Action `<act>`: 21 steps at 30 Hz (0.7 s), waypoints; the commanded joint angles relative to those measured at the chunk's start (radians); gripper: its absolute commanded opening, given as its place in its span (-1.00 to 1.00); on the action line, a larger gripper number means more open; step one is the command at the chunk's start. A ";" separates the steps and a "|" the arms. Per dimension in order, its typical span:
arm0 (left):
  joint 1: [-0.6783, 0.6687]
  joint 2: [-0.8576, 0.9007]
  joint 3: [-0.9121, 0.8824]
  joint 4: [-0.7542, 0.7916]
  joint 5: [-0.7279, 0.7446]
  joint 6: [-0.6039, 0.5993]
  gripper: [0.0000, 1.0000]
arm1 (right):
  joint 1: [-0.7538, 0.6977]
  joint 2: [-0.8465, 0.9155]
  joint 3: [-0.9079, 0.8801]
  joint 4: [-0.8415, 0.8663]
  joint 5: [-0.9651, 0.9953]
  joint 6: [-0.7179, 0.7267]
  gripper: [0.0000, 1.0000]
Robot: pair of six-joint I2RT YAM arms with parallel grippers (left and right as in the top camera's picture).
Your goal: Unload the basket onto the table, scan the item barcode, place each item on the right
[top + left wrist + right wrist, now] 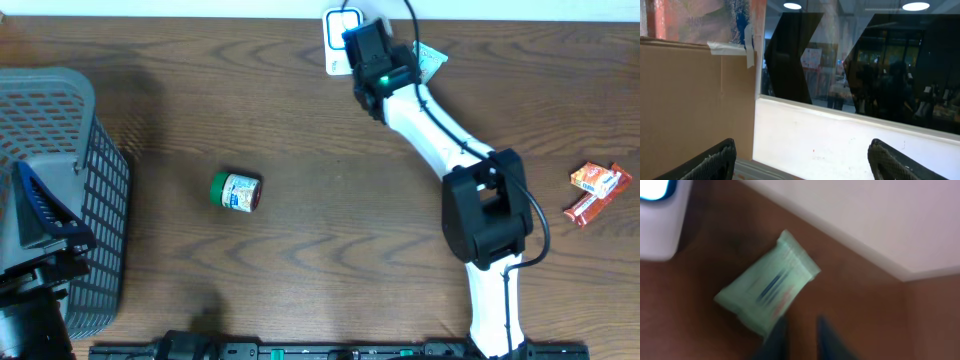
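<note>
A pale green packet (769, 291) with blue and red print lies flat on the brown table, in the overhead view (432, 60) to the right of my right arm. My right gripper (802, 324) hovers just beside it, blurred, its two dark fingers a little apart with only table showing between them. From above, that gripper (362, 40) is at the table's far edge next to the white scanner (337, 38). The scanner's corner (660, 217) shows at upper left in the right wrist view. My left gripper (802, 160) is open and empty, facing a wall and window.
A grey mesh basket (95, 190) stands at the left edge, with my left arm (45, 225) over it. A green-lidded jar (235, 191) lies on its side left of centre. Orange and red snack packets (598, 186) rest at the right edge.
</note>
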 commanded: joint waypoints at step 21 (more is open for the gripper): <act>0.005 -0.012 -0.002 0.002 -0.006 -0.006 0.69 | -0.292 0.042 0.014 -0.101 -0.840 0.884 0.98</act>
